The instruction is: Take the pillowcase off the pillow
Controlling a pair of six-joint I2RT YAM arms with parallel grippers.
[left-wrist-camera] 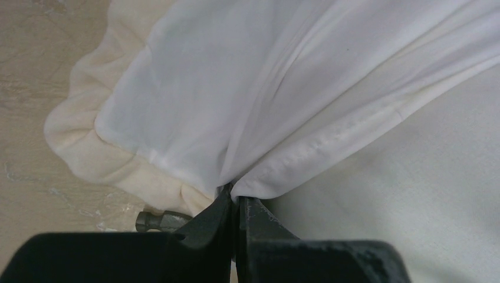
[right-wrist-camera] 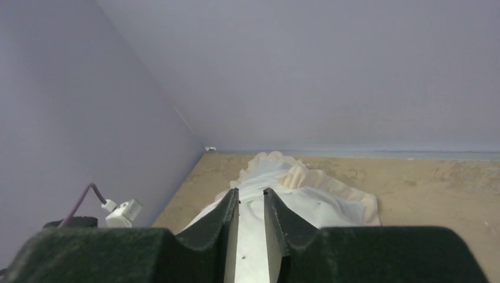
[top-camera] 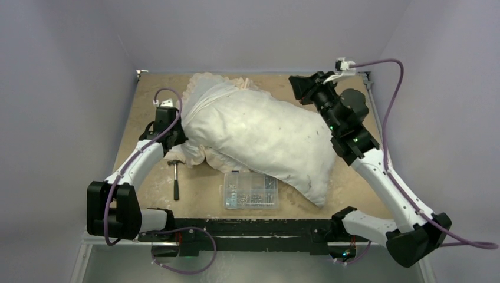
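The plump off-white pillow [top-camera: 277, 141] lies diagonally across the table. The cream-white pillowcase [top-camera: 203, 103] is bunched over its far-left end, with frill at the back and by the left arm. My left gripper [top-camera: 177, 140] is shut on a fold of the pillowcase [left-wrist-camera: 194, 106], and the fabric is pulled taut from its tips [left-wrist-camera: 236, 191]. The bare pillow [left-wrist-camera: 413, 188] shows to the right. My right gripper [top-camera: 295, 88] is raised by the pillow's far right side. It is slightly open and empty [right-wrist-camera: 252, 197], facing the pillowcase frill [right-wrist-camera: 306, 177]. The dark grey face is hidden.
A hammer [top-camera: 176, 180] lies just in front of the left gripper; its head [left-wrist-camera: 159, 221] shows beside the left fingers. A clear plastic box of small parts [top-camera: 250, 190] sits at the near edge against the pillow. Lilac walls close the table on three sides.
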